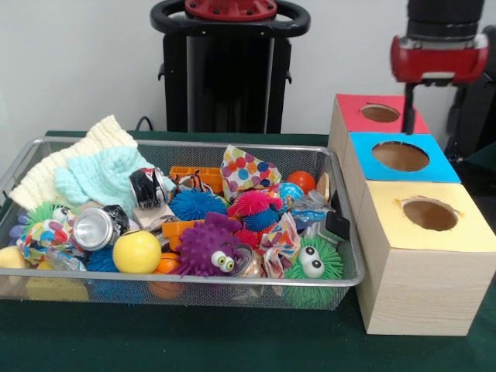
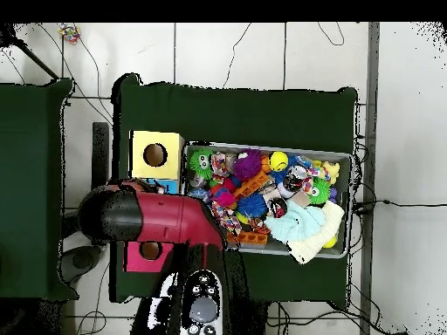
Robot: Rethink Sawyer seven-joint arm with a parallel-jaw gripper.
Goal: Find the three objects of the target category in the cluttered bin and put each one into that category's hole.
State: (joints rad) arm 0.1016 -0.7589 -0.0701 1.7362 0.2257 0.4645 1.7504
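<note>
Front view: the gripper (image 1: 406, 116) is seen hanging at the box's right edge, clear of the wire bin (image 1: 341, 225) beside it; its state cannot be told. Target objects are presumably left in the clutter.

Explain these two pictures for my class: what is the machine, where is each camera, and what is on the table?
The machine is a red and black robot arm. One camera faces it across the table; the other looks straight down. On the green table stands a wire bin full of toys: a purple fuzzy ball, a green one, a yellow ball, a can and knitted cloths. Beside it is a wooden box with red, blue and yellow holes. The arm hangs over the box; nothing can be seen held.
</note>
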